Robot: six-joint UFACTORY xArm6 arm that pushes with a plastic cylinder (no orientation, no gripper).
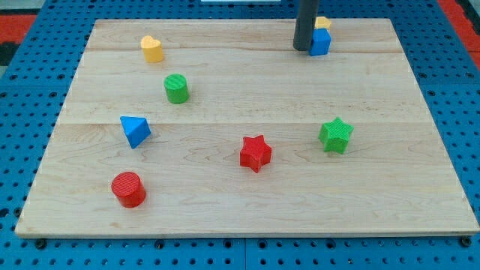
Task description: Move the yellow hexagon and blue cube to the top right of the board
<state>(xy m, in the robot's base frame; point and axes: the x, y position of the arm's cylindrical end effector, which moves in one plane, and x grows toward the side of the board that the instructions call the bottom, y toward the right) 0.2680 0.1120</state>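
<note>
Near the upper right of the frame, my tip rests on the board just left of the blue cube; whether the two touch I cannot tell. As a bare rod it has no jaws, so nothing is gripped. The rod rises dark and straight out of the frame's top edge. The yellow hexagon sits directly above the blue cube, apparently against it, close to the board's top edge; only its upper part shows, so its shape is hard to make out.

Counting outward, eight blocks lie on the board. Two are yellow: the hexagon and a yellow heart at the upper left. Two are blue: the cube and a blue triangular block at the middle left. Two are green: a green cylinder below and right of the heart, and a green star at the middle right. Two are red: a red star near the centre, left of the green star, and a red cylinder at the lower left.

All stand on one pale wooden board with visible plank seams. Around it runs a blue perforated surface, with red patches at the frame's upper corners.
</note>
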